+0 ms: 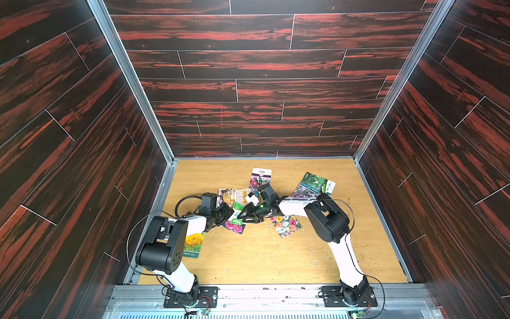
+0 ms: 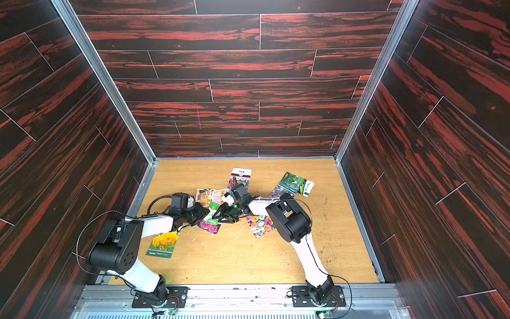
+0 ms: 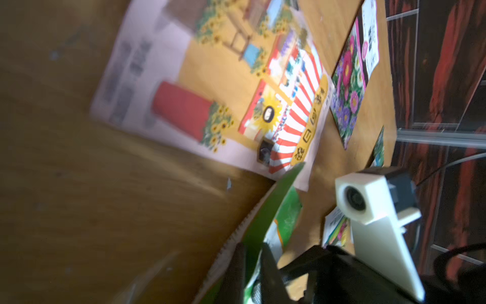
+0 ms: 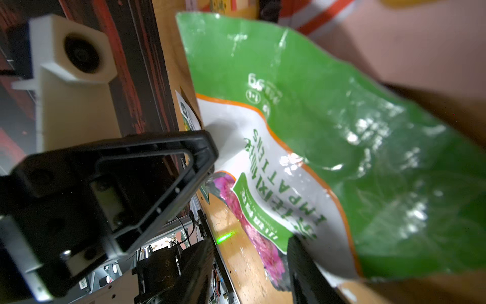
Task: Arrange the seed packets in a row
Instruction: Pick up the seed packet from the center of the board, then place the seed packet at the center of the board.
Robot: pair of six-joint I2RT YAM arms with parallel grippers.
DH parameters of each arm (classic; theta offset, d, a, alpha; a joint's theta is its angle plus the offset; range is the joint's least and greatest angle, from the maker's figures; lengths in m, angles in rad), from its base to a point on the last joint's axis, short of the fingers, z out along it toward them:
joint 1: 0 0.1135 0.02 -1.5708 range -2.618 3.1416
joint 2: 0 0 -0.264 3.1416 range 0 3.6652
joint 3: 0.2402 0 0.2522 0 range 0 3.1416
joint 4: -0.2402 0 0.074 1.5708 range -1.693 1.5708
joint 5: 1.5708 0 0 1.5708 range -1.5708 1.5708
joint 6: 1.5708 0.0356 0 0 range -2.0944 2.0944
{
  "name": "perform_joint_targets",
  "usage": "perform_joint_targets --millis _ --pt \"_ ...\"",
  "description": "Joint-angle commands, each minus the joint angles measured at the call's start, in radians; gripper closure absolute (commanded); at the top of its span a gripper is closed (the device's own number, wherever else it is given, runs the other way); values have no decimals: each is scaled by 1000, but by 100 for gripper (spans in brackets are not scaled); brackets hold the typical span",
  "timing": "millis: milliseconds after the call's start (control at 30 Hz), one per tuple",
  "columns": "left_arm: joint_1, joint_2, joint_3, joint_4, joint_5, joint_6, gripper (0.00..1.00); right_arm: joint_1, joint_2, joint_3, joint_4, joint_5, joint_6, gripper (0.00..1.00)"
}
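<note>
Green seed packet (image 4: 355,136) shows IMPATIENS lettering only in right wrist view.

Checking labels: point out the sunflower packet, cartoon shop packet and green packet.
sunflower packet (image 2: 164,239), in a top view, on the yellow bloom.
cartoon shop packet (image 3: 223,79), left wrist view, on the orange wall.
green packet (image 4: 342,118), right wrist view, on the green band.

Scattered seed packets (image 1: 287,225); green one (image 4: 342,131) tilted upward
</note>
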Motion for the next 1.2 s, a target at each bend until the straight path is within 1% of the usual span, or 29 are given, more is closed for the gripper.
perform_joint_targets --millis 0,133,233,367,467,600,667,700,800,933,1067,1167 --pt "-4 8 13 -24 43 17 100 -9 -10 -27 -32 45 2 51" --pt "-4 -23 19 -69 36 39 100 -14 -13 -34 -29 45 3 51" --pt "-5 -61 22 -128 -1 65 100 -21 -25 -45 -30 46 -1 51" --pt "-4 -139 39 -197 -26 85 100 -51 -114 -83 -74 91 -56 52" --pt "-5 -195 71 -247 -9 115 100 -84 -195 -116 -130 126 -120 51" --pt "-4 -226 107 -288 19 139 100 -124 -257 -137 -198 126 -193 50" --pt "-5 -225 109 -297 21 144 100 -141 -277 -153 -205 117 -207 50" --pt "-4 -221 105 -288 29 143 100 -149 -281 -163 -193 94 -207 49" --pt "-4 -216 76 -189 93 99 100 -160 -277 -198 -100 1 -173 48" --pt "-4 -215 62 -43 199 31 100 -162 -259 -246 109 -130 -60 45" --pt "-4 -213 58 68 281 -27 100 -165 -249 -265 243 -190 20 42" --pt "-4 -198 44 180 329 -97 100 -177 -241 -301 408 -240 130 41"
